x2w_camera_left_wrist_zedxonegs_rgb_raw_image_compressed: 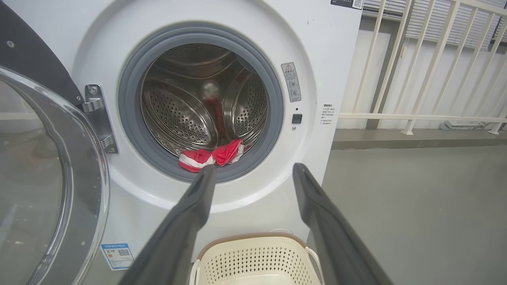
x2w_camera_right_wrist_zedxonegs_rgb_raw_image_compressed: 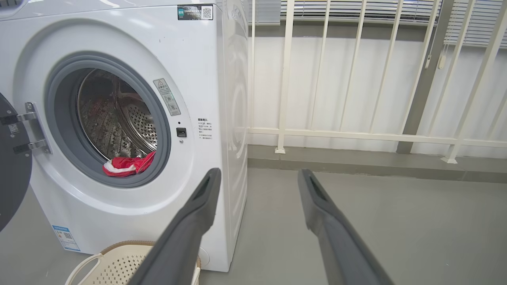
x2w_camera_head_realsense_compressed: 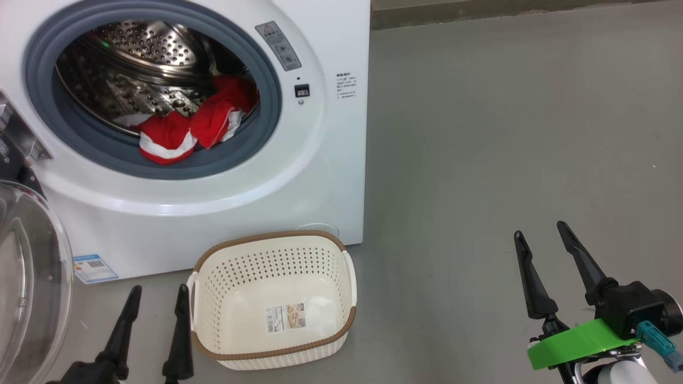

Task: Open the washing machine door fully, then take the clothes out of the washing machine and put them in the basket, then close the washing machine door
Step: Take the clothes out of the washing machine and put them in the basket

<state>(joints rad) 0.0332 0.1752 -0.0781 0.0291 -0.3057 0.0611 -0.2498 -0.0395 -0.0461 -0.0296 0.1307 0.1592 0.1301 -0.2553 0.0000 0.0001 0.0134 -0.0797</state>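
The white washing machine (x2w_camera_head_realsense_compressed: 331,176) stands at the upper left with its door (x2w_camera_head_realsense_compressed: 32,277) swung open to the left, glass bowl showing (x2w_camera_left_wrist_zedxonegs_rgb_raw_image_compressed: 35,178). Red and white clothes (x2w_camera_head_realsense_compressed: 192,125) lie at the drum's front lip, on the grey gasket (x2w_camera_left_wrist_zedxonegs_rgb_raw_image_compressed: 210,156) (x2w_camera_right_wrist_zedxonegs_rgb_raw_image_compressed: 126,165). The cream basket (x2w_camera_head_realsense_compressed: 341,266) sits on the floor in front of the machine, with nothing in it but a label. My left gripper (x2w_camera_head_realsense_compressed: 158,290) is open just left of the basket. My right gripper (x2w_camera_head_realsense_compressed: 540,228) is open over bare floor at the right. Both are well short of the clothes.
Grey concrete floor (x2w_camera_head_realsense_compressed: 507,133) spreads to the right of the machine. A white railing (x2w_camera_right_wrist_zedxonegs_rgb_raw_image_compressed: 376,134) and a low kerb run along the wall behind. A blue label sticker (x2w_camera_head_realsense_compressed: 94,268) sits low on the machine's front. The door hinge (x2w_camera_left_wrist_zedxonegs_rgb_raw_image_compressed: 97,114) juts out at the opening's left.
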